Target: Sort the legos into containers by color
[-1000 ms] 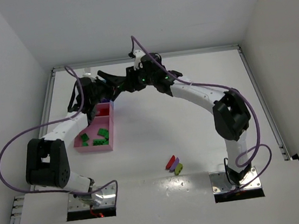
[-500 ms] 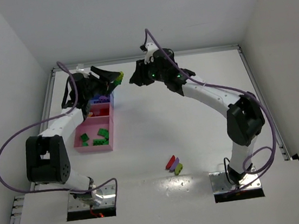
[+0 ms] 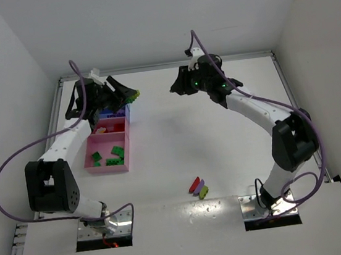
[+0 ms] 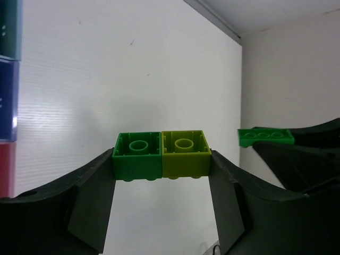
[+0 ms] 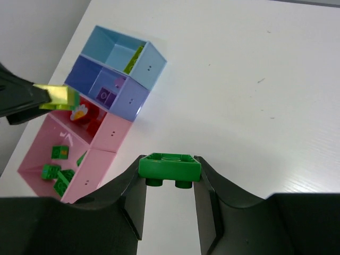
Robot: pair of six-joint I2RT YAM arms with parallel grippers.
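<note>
Green and yellow-green, that's what your left gripper (image 3: 126,94) has from above: a two-colour block (image 3: 132,95) clamped in its jaws, lifted over the far end of the trays (image 3: 107,168) at the far left of the white table (image 3: 221,134). Your right gripper (image 3: 175,87) hangs apart from it to the right, over bare table, and from this height you can't make out its load. Three loose bricks (image 3: 197,186), red, purple and yellow-green, lie together near the front edge, well apart from both arms.

On to your left wrist camera: the fingers (image 4: 90,186) pinch that block from both sides, green half (image 4: 137,155) left, yellow-green half (image 4: 185,154) right, hollow undersides facing the lens. At the right edge the other gripper shows, carrying a flat green brick (image 4: 265,137).

Right wrist now: you're clenched on the green brick (image 5: 170,166), held above the table near the trays. Below, the light blue compartment (image 5: 146,65) holds a yellow-green piece (image 5: 135,57), the dark blue compartment (image 5: 133,101) purple ones, the small pink compartment (image 5: 114,135) red, the large pink compartment (image 5: 89,169) several green.
</note>
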